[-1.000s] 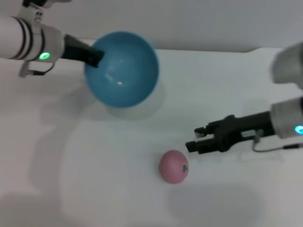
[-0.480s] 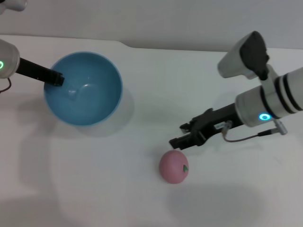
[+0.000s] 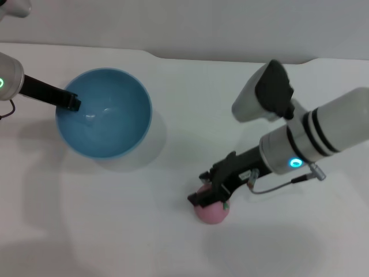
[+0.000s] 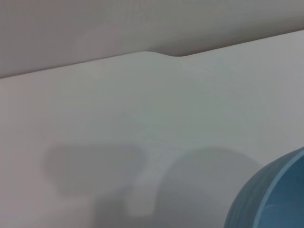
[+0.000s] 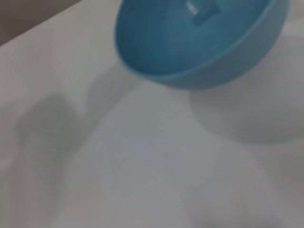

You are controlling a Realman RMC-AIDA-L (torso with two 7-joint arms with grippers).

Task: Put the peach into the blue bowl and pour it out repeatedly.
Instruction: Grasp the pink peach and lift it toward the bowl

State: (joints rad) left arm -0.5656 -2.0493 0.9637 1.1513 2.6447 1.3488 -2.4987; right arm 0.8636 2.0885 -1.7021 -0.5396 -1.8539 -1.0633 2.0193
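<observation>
White table (image 3: 115, 231): peach (image 3: 212, 212) sits directly under right claw (image 3: 203, 199).

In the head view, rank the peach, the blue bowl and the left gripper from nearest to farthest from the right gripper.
1. The peach, directly under the right gripper.
2. The blue bowl, off to the robot's left.
3. The left gripper, on the bowl's far rim.

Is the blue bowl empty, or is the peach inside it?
Empty. The blue bowl shows only its bare blue inside, and the peach lies out on the table under the right gripper.
</observation>
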